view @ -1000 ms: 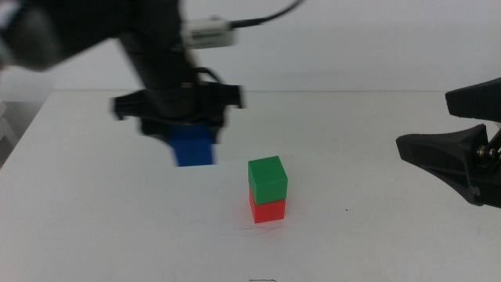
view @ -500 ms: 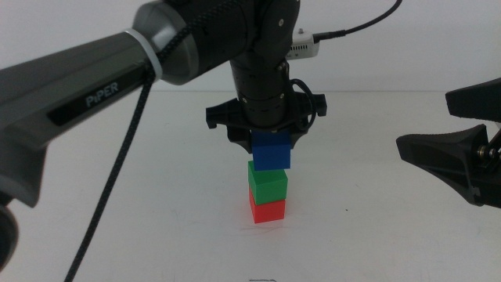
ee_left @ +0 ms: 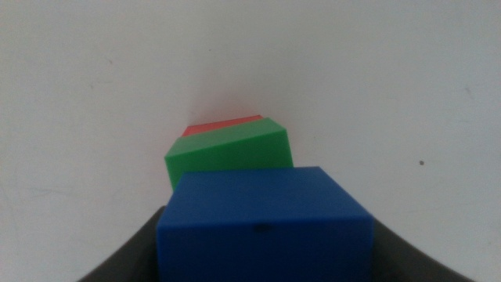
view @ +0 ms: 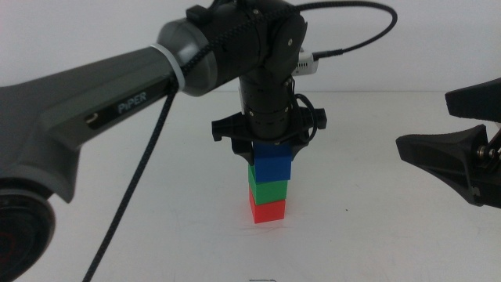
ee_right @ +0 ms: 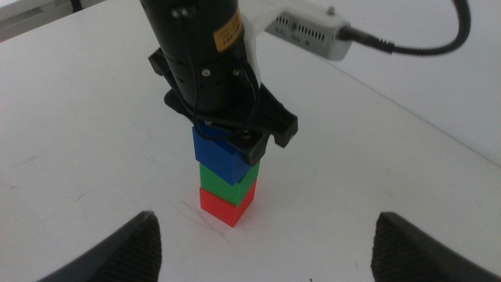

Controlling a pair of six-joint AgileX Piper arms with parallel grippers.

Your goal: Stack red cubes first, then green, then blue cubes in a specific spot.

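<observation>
Middle view: the left pincer [view: 270, 150] hangs over the table [view: 117, 204], clamped on the blue cube [view: 272, 164], which sits on the green cube [view: 268, 189] atop the red cube [view: 268, 210]. At the right edge waits the right pincer [view: 470, 141], jaws apart.

Left wrist view: the blue cube [ee_left: 262, 223] fills the gap between the jaws, green [ee_left: 228, 153] and red [ee_left: 222, 125] beyond.

Right wrist view: the three-cube tower stands mid-table, the blue cube [ee_right: 223, 157] gripped from above.
</observation>
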